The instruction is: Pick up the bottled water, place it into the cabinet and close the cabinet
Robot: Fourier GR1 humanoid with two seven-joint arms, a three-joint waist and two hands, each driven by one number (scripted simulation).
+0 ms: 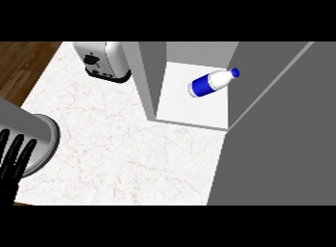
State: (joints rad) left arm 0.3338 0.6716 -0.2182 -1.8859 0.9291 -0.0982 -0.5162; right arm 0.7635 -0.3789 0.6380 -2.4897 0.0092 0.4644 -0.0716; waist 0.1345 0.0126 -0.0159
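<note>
The bottled water (212, 83) lies inside the cabinet (148, 82); next I must swing its door (285, 135) shut. My left hand (6, 164) rests fingers straight; my right is unseen.

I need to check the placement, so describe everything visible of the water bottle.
The water bottle is white with a broad blue band round its middle and a blue cap. It looks like smooth plastic. It lies on its side, cap pointing up and to the right in the head view, on the white floor of the open cabinet, near the right wall. No hand touches it; only the cabinet floor seems to bear it. The cabinet door stands open beside it.
</note>
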